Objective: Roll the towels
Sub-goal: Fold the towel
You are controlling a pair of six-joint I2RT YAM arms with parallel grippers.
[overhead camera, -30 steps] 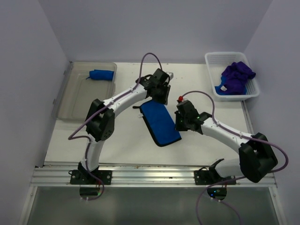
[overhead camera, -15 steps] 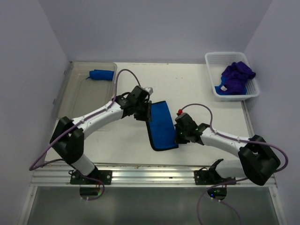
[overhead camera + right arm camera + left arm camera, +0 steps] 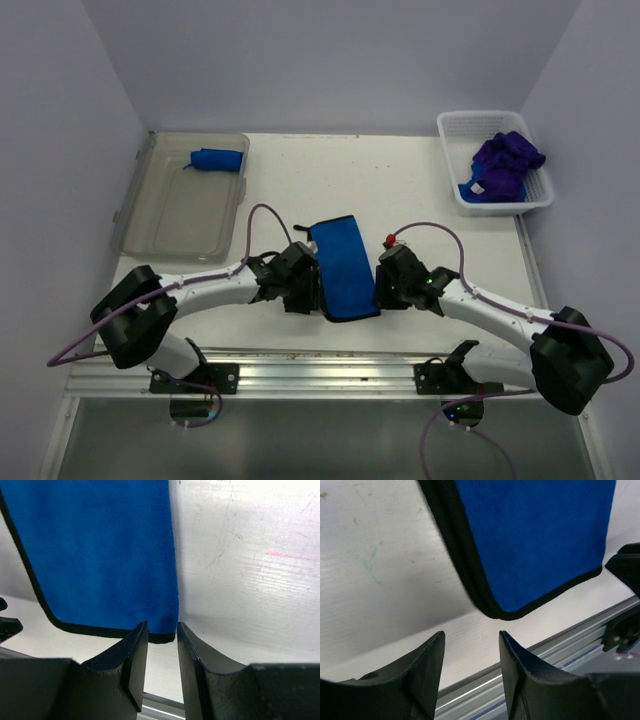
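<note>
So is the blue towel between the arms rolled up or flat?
Flat, not rolled. The blue towel lies flat on the table; its doubled dark edge in the left wrist view suggests one fold.

Open table (image 3: 300,185) from far edge of blue towel (image 3: 343,268) to back wall (image 3: 330,60), free passage there. Left gripper (image 3: 471,642) and right gripper (image 3: 161,630) tight at towel's near corners, jaws parted, bare table in the left gap, towel's corner in the right. Little room behind them: aluminium rail (image 3: 330,365) along near edge. Far-left corner blocked by clear bin (image 3: 160,215), far-right by white basket (image 3: 497,206). Side walls (image 3: 60,150) close on both flanks.
</note>
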